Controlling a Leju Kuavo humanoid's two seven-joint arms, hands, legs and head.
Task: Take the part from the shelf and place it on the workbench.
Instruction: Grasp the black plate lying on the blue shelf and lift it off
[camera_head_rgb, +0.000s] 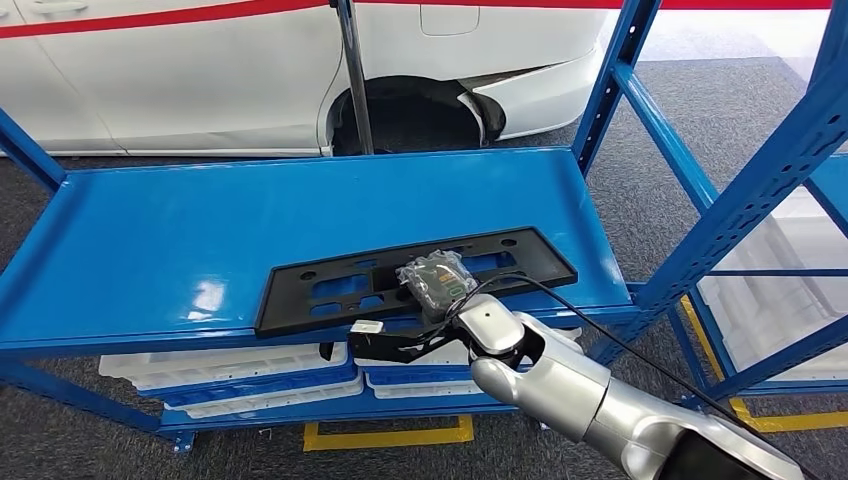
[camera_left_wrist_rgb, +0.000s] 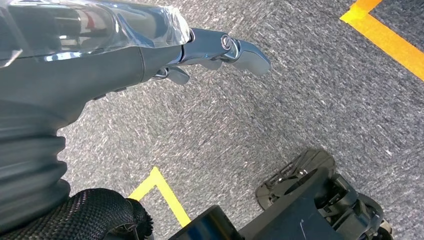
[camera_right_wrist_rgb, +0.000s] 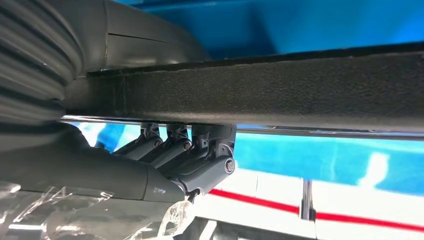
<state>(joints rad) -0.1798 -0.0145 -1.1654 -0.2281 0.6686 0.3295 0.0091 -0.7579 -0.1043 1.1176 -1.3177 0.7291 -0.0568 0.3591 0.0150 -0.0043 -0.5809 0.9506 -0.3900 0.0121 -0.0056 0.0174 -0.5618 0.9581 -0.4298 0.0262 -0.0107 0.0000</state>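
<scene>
Head view: we see long flat black plastic part with cut-outs lying on top deck of blue metal shelf, near front edge. Right hand grips part at its front edge. Right wrist view: we see dark fingers curled against one face of part, thumb on opposite face. Left wrist view: left hand hangs over grey carpet floor, open, fingers only slightly bent, holding nothing.

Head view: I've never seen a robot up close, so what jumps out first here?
A long black plastic part lies on a bright blue shelf, and the robot's silver right hand grips its near edge, fingers curled over it. Behind the shelf stands a white car with a red stripe.
</scene>
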